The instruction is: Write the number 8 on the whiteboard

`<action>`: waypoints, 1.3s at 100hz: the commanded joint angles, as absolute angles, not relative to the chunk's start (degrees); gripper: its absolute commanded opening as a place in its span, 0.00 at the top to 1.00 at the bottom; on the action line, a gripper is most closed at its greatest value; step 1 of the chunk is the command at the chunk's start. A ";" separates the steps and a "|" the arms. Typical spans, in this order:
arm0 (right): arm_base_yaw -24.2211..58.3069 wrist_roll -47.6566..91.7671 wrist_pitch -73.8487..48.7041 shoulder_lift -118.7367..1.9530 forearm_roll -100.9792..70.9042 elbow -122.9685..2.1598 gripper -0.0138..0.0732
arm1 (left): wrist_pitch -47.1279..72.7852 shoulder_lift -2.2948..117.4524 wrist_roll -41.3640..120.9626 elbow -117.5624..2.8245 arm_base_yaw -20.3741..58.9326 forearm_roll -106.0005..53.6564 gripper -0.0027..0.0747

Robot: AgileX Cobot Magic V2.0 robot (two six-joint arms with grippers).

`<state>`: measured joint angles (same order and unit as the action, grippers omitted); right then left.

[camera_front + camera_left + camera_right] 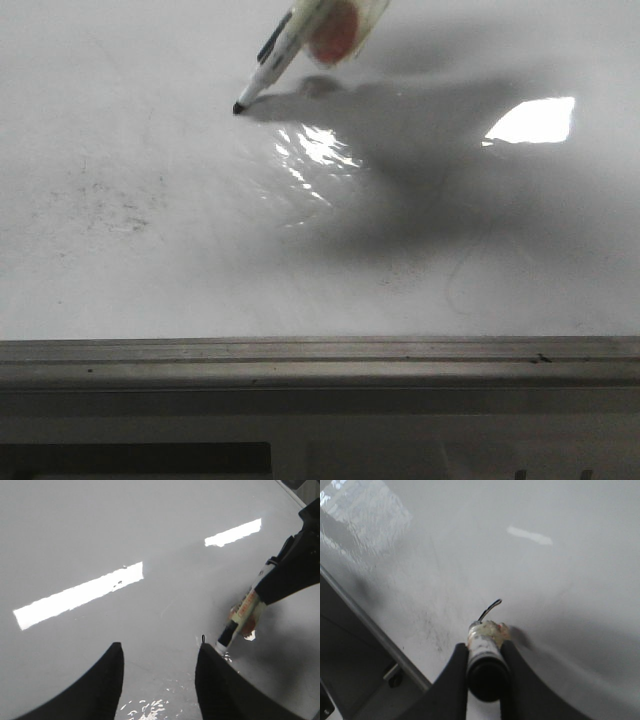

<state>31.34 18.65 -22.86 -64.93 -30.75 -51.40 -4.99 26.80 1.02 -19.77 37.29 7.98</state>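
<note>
Barely started: marker (pixel 275 62) clamped in right gripper (pixel 483 662) jaws, tip on whiteboard (pixel 120 150), short stroke (pixel 490 609) only; left gripper (pixel 159 680) jaws wide, empty.

Large glossy white flat whiteboard (pixel 140 260): white to pale grey, faint dark grey speckled smudges toward its left, bright white glare patches.
Grey metal edge rail (pixel 320 362) along the board's near side: dull grey, darker lines along its length.
Slim white-barrelled marker pen (pixel 268 68): white body, black tip, dark clip; wrapped higher up in cream tape bearing a reddish-orange patch.
Short thin black marker stroke (pixel 490 608): black, by the pen's tip.
Right claw (pixel 484 680): black fingers either side of the black pen end.
Left claw (pixel 160 680): black fingers.
</note>
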 commanded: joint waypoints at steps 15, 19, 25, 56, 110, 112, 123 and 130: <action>28.62 18.94 -24.08 -62.20 -24.59 -52.59 0.89 | -7.53 27.04 0.43 -21.47 37.18 7.58 0.57; 27.94 18.83 -26.57 -61.37 -23.15 -52.59 0.89 | -7.53 27.04 0.43 -21.47 37.18 7.58 0.57; 27.45 18.27 -29.99 -60.77 -20.92 -52.59 0.89 | -7.53 27.04 0.43 -21.47 37.18 7.58 0.57; 30.79 17.07 -28.21 -64.96 -22.91 -52.06 0.89 | -7.42 27.04 0.43 -21.47 37.18 7.58 0.57; 29.46 16.68 -14.14 -61.50 -24.62 -52.94 0.89 | -7.34 27.04 0.43 -21.47 37.18 7.58 0.57; 29.46 16.79 -14.14 -61.50 -24.62 -53.30 0.89 | -7.34 27.04 0.43 -21.47 37.18 7.58 0.57; 29.46 17.19 -14.80 -61.50 -24.62 -55.28 0.89 | -7.34 27.04 0.43 -21.47 37.18 7.58 0.57; 29.46 17.22 -15.06 -61.50 -24.62 -56.66 0.89 | -7.34 27.04 0.43 -21.47 37.18 7.58 0.57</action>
<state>30.10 16.08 -19.70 -62.66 -25.19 -53.26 -3.19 26.80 1.02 -19.77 37.29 7.98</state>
